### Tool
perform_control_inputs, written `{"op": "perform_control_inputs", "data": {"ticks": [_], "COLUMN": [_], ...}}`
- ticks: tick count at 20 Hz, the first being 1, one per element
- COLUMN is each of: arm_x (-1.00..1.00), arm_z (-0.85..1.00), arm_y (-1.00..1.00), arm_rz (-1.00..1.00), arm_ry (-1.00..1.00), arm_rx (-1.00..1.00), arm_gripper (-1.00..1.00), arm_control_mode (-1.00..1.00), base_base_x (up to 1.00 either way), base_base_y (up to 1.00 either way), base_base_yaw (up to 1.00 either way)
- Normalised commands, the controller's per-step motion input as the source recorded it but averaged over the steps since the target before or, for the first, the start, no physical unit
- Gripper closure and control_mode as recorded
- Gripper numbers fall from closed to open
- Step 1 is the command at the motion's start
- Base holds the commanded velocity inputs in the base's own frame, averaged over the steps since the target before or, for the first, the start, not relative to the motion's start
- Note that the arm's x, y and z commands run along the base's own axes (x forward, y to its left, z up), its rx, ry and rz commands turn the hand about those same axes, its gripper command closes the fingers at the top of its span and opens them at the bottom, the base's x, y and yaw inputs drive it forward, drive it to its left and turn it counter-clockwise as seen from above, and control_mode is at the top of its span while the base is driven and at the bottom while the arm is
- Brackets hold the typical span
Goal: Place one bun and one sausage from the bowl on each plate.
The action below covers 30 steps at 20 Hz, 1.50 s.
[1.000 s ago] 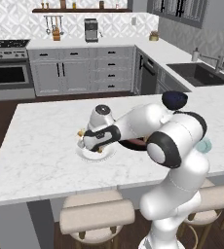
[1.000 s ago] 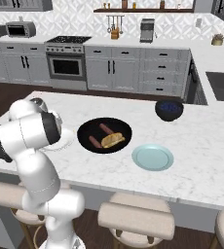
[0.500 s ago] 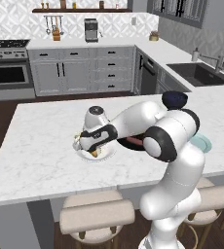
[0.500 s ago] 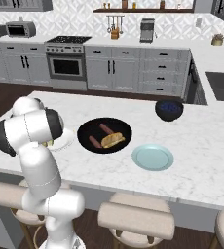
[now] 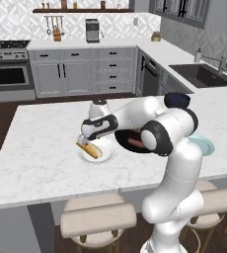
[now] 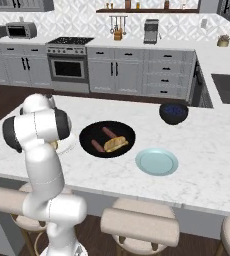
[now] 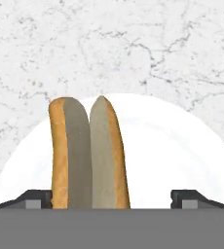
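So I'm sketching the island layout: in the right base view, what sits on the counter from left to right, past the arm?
Black bowl holding two sausages and a bun → pale blue-green plate → dark navy bowl.

obstacle: bun (image 7: 88,153) on white plate (image 7: 172,155) | surrounding counter (image 5: 36,148) free

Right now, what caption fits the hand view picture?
Open tool over a split bun lying on the white plate.
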Motion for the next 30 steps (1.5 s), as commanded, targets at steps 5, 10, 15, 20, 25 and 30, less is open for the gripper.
{"op": "perform_control_inputs", "data": {"ticks": [5, 10, 15, 20, 25, 30], "arm_x": [-0.02, -0.31, 0.0, 0.05, -0.07, 0.04], "arm_z": [0.25, 0.98, 0.29, -0.24, -0.29, -0.18], "arm_y": [-0.01, -0.88, -1.0, -1.0, -0.94, -0.99], "arm_rz": [-0.04, -0.38, -0.63, -0.49, -0.31, -0.51], "arm_ry": [0.02, 0.2, 0.22, 0.19, -0.13, -0.1], "arm_rx": [0.0, 0.0, 0.0, -0.12, -0.15, -0.06], "arm_gripper": [-1.0, -1.0, -1.0, -1.0, -1.0, -1.0], "arm_control_mode": [-1.0, -1.0, -1.0, -1.0, -1.0, -1.0], "base_base_x": [0.0, 0.0, 0.0, 0.0, 0.0, 0.0], "base_base_y": [0.0, 0.0, 0.0, 0.0, 0.0, 0.0], "base_base_yaw": [0.0, 0.0, 0.0, 0.0, 0.0, 0.0]}}
